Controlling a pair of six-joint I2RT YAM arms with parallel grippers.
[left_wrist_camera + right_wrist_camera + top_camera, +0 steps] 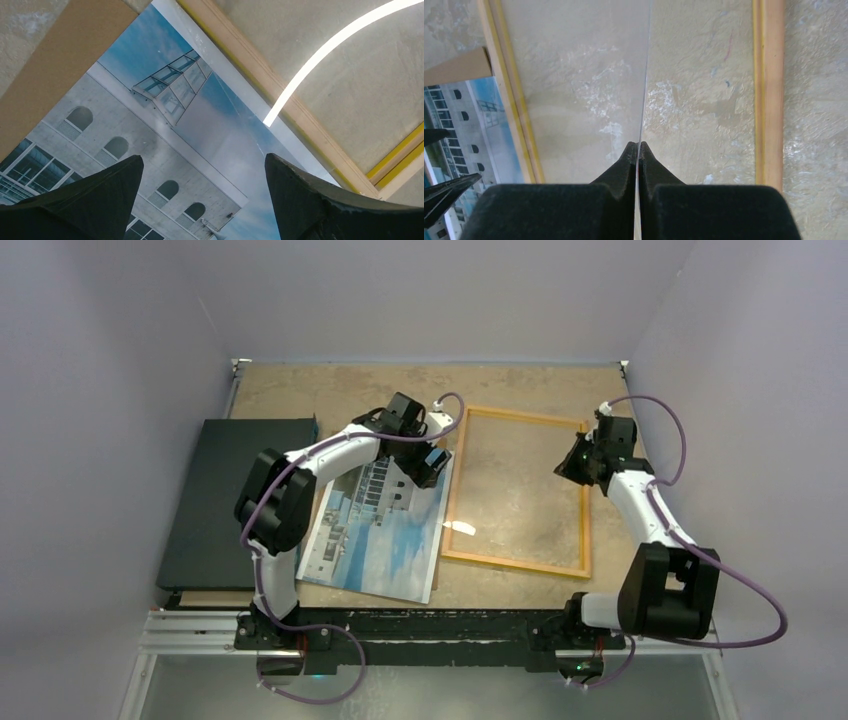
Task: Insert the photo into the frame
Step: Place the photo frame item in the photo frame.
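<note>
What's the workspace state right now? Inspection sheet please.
Surface: tan mottled tabletop.
Job's things: photo lies image-up beside the left rail of the frame, not inside it.
Clutter: black panel far left; brown board under photo.
Grippers: left gripper open above photo, holding nothing; right gripper shut, apparently pinching the edge of the clear pane.
Cables: purple cables loop along both arms.
Surroundings: plain grey walls on three sides.
</note>
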